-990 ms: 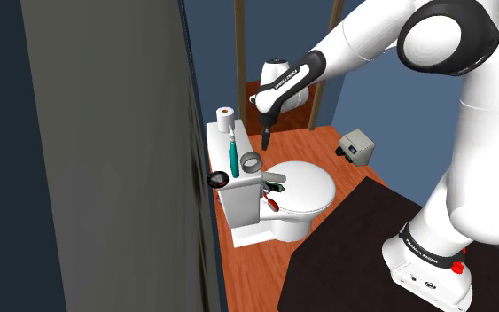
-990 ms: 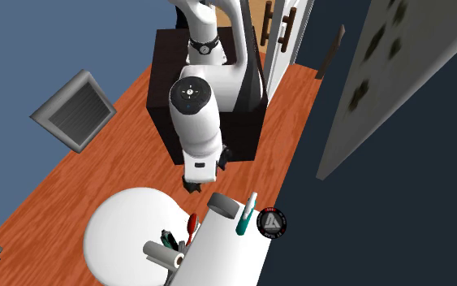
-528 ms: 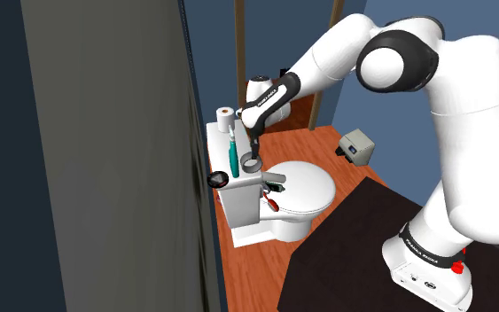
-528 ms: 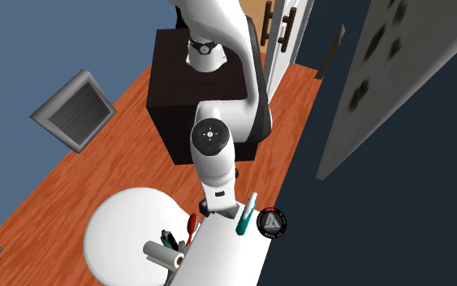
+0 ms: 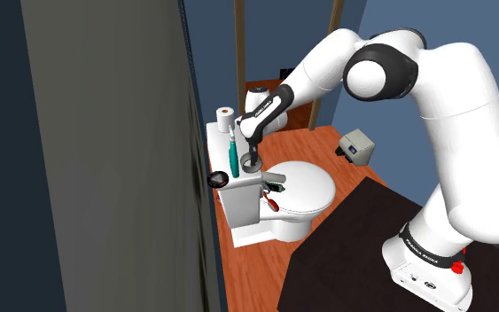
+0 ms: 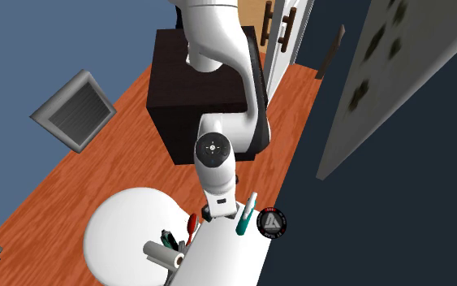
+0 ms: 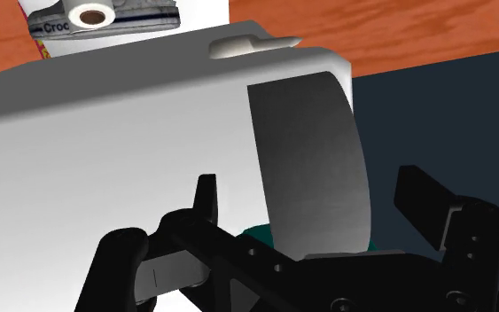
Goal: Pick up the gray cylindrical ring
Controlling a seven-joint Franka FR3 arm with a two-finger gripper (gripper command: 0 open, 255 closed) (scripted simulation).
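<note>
1. Gripper [image 7: 308, 182]: jaws spread wide, one black finger on each side of the ring [image 7: 305, 151]. The wrist view shows a sliver of gap at both fingers, so nothing is clamped and I can't confirm contact.
2. Ring: plain grey with a smooth curved wall, shaded darker on one side. It sits on the white tank lid [image 5: 219, 137] of the toilet, at the end toward the stand [image 5: 345, 257]. A teal tube with a white tip [image 5: 233, 156] is just beside it, and a toilet roll [image 5: 224, 115] sits at the lid's other end.
3. Versus 1.0 s ago: the hand was then up over the seat side with the ring fully exposed. By 0.5 s ago it was down at the ring. Now the hand covers the ring in the second exterior view, and the elbow sits further to the shoulder view's left. The ring hasn't moved.
</note>
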